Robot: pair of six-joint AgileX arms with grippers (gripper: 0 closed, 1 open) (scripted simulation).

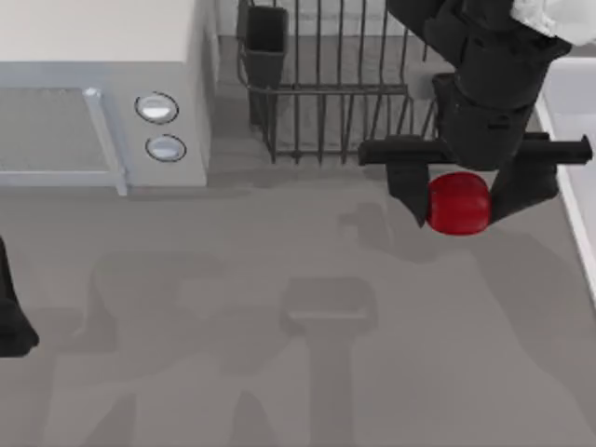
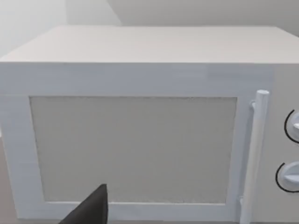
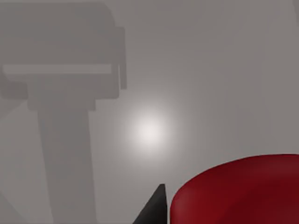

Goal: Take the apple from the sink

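Grey table [image 1: 279, 372], arm shadows across it. White box [image 1: 102, 84] with two round knobs at the table's left rear; the left wrist view faces its door [image 2: 133, 149]. Dark wire rack [image 1: 326, 84] at rear centre. Sink [image 1: 573, 168]: pale rim strip at the right edge, partly seen.

Right arm reaches in from the rear right. Right gripper [image 1: 458, 197] sits over the table, just left of the sink rim and in front of the rack, fingers clamped on the apple [image 1: 457, 202], one on each side. Apple is outside the sink; in the right wrist view it [image 3: 238, 191] sits beside a black fingertip [image 3: 156, 207].

Left gripper [image 1: 11, 321] at the left edge, parked; cannot tell its state.
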